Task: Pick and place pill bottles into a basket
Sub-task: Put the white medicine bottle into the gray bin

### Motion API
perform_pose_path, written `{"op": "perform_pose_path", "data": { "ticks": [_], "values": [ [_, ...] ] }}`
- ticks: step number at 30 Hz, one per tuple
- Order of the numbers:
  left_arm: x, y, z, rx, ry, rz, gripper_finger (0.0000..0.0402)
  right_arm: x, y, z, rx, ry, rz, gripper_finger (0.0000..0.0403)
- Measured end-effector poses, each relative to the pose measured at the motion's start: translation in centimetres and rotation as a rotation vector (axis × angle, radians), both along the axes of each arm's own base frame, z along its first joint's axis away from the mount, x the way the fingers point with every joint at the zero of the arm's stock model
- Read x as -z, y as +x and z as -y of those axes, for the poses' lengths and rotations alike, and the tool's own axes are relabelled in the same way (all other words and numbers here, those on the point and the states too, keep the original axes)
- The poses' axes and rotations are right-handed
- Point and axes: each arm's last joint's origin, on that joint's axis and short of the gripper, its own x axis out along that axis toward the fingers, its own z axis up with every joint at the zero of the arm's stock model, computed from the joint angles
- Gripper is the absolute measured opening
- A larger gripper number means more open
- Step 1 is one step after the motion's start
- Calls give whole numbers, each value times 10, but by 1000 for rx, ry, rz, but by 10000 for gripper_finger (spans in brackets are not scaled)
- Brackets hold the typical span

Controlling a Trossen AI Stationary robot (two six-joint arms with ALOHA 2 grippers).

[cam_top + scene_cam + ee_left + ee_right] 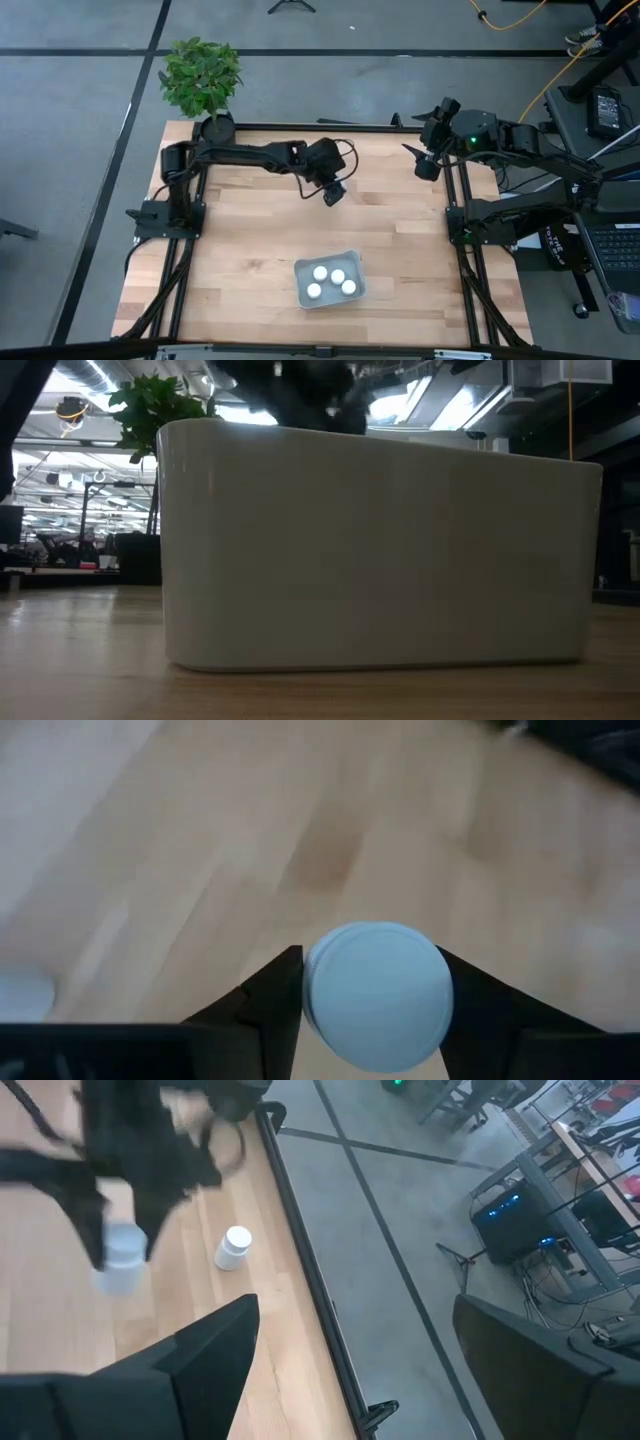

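Left pincer pinching a pill bottle above the table, right pincer spread wide, idle at the edge

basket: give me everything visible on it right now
The basket is a shallow, rectangular, pale grey-blue bin with rounded corners, plastic by the look of it. It sits upright and slightly skewed on the wooden table, near the front edge, midway between the arms. Four white pill bottles stand inside, caps up. In the low view its plain smooth wall fills most of the picture. No gripper touches it.
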Motion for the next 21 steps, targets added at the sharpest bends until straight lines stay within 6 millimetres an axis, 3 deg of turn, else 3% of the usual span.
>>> {"op": "perform_pose_path", "data": {
  "ticks": [4,9,14,21],
  "values": [
    [-42,-12,26,131,72,-79,173,-1,0,0,0,-1,7,333],
    [-70,-40,62,255,128,-284,173,-1,0,0,2,1,10,333],
    [-83,-56,102,348,120,-310,173,-2,4,1,16,17,48,333],
    [-83,-63,150,485,148,-314,173,-1,13,2,34,42,79,333]
  ]
}}
